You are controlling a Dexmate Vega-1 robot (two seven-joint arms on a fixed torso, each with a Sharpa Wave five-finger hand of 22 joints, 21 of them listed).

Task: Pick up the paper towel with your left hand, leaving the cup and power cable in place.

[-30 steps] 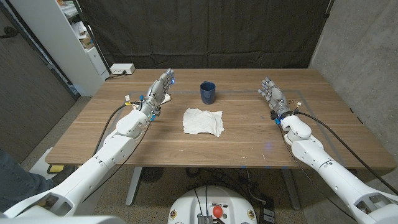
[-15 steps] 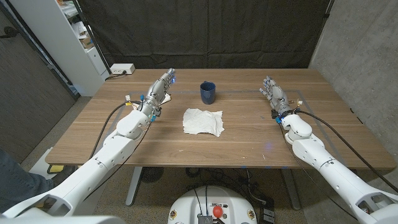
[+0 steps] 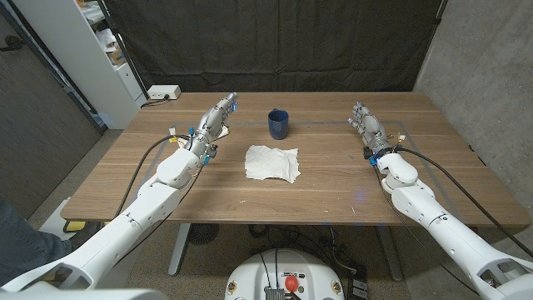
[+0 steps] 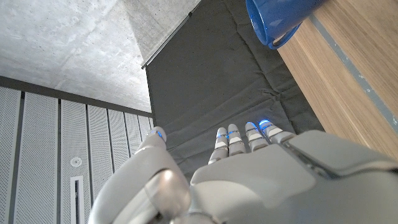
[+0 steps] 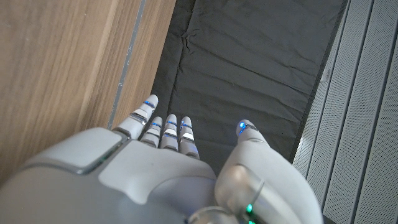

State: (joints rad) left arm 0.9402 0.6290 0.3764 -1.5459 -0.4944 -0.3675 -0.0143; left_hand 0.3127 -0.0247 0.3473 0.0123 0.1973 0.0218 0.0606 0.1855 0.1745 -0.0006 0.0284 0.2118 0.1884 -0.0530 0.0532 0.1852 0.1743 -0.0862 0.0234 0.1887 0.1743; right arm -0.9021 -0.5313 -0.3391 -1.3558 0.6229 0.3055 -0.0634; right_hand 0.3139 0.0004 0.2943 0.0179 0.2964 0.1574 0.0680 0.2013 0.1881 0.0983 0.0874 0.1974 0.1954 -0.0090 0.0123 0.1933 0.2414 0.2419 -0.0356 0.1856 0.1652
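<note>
Paper towel (image 3: 271, 162) lies flat at frame centre, just below the blue cup (image 3: 278, 123), untouched. Your left hand (image 3: 212, 124) waits upper left, fingers straight and holding nothing, well apart from the towel. Right hand (image 3: 369, 130) likewise holds nothing, parked far right so the tabletop (image 3: 333, 196) middle stays free.

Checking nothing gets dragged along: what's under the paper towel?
The paper towel lies crumpled on the bare table, apart from the cup. Nothing pokes out from its edges; what it covers cannot be seen.
</note>
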